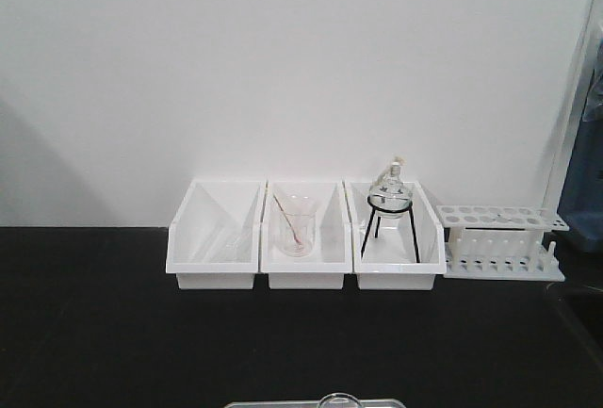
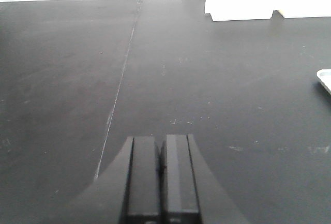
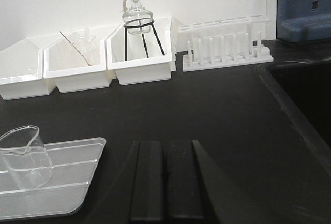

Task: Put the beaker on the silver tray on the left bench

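The beaker [image 3: 23, 157], clear glass with a rolled rim, stands upright on the silver tray [image 3: 62, 182] at the lower left of the right wrist view. My right gripper [image 3: 164, 144] is shut and empty, low over the black bench [image 3: 217, 100] just right of the tray and apart from the beaker. In the front view only the beaker's rim [image 1: 339, 399] and the tray's far edge [image 1: 273, 404] show at the bottom. My left gripper [image 2: 160, 138] is shut on nothing above bare black worktop [image 2: 181, 79], with a tray corner [image 2: 324, 79] at the right edge.
Three white bins [image 1: 215, 238] line the back wall. One holds a narrow beaker with a rod [image 1: 295, 224], another a flask on a black tripod [image 1: 390, 191]. A white test-tube rack [image 1: 499, 238] stands to their right. A sunken sink [image 3: 305, 94] lies at the right.
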You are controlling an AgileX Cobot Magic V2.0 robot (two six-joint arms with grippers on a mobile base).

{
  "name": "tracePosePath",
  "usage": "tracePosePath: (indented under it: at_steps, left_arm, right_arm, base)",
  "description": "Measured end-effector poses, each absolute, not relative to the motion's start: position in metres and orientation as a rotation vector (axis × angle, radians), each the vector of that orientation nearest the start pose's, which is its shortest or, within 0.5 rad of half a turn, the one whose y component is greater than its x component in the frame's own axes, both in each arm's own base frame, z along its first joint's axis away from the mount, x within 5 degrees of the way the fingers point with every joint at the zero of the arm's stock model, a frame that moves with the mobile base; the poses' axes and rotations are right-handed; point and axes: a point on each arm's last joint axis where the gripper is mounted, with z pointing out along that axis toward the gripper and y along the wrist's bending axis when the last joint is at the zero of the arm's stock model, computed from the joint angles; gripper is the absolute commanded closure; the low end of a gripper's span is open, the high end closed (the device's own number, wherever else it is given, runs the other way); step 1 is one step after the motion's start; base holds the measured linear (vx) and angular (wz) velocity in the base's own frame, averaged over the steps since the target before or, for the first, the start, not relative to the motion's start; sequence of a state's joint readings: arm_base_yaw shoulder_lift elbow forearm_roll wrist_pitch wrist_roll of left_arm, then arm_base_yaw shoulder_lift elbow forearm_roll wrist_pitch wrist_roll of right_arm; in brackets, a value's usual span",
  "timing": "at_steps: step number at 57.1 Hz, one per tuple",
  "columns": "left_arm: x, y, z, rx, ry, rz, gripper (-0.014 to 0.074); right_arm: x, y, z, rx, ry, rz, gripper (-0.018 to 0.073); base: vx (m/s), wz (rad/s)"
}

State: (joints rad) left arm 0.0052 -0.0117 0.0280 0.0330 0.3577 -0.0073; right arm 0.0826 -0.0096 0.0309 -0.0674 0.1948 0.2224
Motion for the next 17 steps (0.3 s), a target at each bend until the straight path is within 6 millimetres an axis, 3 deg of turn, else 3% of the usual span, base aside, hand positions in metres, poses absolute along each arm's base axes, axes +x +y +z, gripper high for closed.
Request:
tracePosePath:
  at_steps: [17]
  left_arm:
    - [0.0530,0.0013,0.1722,0.009,1.858,0.031,0.0595]
  right_arm:
    - [0.0561,0.0034,0.1856,0.072,1.700,0.167,0.0567]
  base:
    - [0.00,0.00]
